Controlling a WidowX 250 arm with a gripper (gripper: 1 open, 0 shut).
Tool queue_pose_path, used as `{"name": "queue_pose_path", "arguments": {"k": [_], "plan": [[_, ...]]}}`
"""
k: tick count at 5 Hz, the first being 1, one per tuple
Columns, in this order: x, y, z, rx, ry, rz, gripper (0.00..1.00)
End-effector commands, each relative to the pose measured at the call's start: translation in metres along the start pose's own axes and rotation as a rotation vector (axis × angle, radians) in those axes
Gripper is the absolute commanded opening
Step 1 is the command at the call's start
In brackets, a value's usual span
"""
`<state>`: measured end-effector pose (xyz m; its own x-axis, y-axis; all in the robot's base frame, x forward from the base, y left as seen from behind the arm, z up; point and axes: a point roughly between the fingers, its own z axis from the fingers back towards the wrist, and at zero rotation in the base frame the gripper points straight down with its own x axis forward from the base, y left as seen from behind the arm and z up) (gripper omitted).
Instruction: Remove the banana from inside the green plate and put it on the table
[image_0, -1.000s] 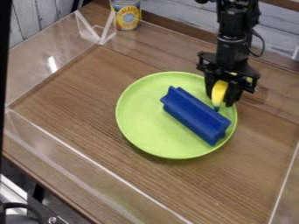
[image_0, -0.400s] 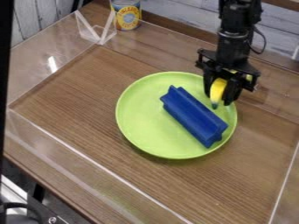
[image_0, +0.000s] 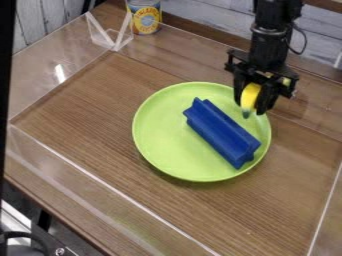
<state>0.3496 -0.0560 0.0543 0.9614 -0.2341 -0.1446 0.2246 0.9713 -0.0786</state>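
Camera view, looking down across the desk. The black robot hand (image_0: 255, 92) hangs pointing downward over the far right rim of the large round lime-green plastic plate (image_0: 164, 146). Its fingers are pressed in on the small yellow toy banana (image_0: 250, 94), which shows as a yellow patch pinched between them and appears raised clear of the plate surface.

Risks, as judged from this view: the banana is small and smooth and only a little of it shows between the fingers, so the hold may be shallow and the banana could slip and drop back into the plate. The blue ridged plastic block (image_0: 222, 131) lies in the plate just near and left of the hand; a sideways move made too low could catch its far end and drag the plate. The brown wood-grain desk (image_0: 94, 95) offers bare surface to the right of and beyond the plate, but the clear acrylic wall (image_0: 329, 215) on the right limits how far the hand can travel before release.
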Motion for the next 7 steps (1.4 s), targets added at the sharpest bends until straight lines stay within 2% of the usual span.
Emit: {"name": "queue_pose_path", "arguments": {"k": [1, 2, 3, 4, 5, 7], "plan": [[0.003, 0.003, 0.041, 0.019, -0.082, 0.002, 0.0], [0.001, 0.008, 0.06, 0.026, -0.088, 0.028, 0.0], [-0.004, 0.015, 0.087, 0.031, -0.107, 0.076, 0.0], [-0.015, 0.024, 0.113, 0.034, -0.124, 0.11, 0.0], [-0.031, 0.037, 0.13, 0.029, -0.137, 0.137, 0.0], [-0.075, 0.087, 0.126, 0.021, -0.131, 0.203, 0.0]]}}
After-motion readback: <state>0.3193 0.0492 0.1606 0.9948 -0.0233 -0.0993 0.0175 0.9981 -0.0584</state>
